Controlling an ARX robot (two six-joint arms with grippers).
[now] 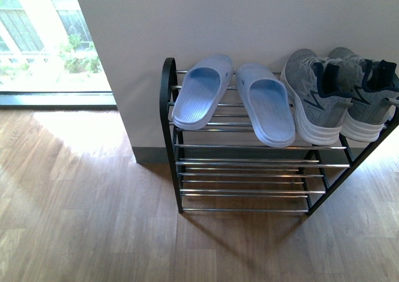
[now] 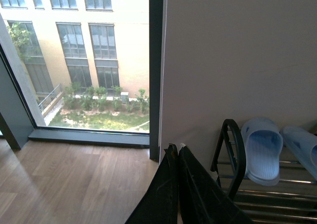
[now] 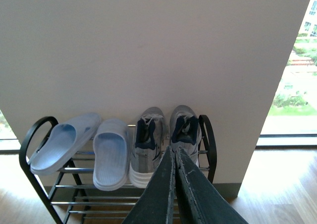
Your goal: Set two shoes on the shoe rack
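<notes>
Slides [image 1: 234, 98] and sneakers [image 1: 340, 95] atop rack [image 1: 243, 163]

Slides [image 1: 234, 98] and sneakers [image 1: 340, 95] fill the rack's [image 1: 167, 95] top tier; lower rods bare.

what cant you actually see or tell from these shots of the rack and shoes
- Right sneaker: front view, its outer side is cut off by the picture edge; right wrist view, the right gripper covers part of its heel.
- Shoe rack: front view, its right end loop runs out of frame; lower tiers lie partly in shadow.
- Right slide: left wrist view, cut off by the edge.
- Left gripper: jaws look closed, with nothing visible between them.
</notes>
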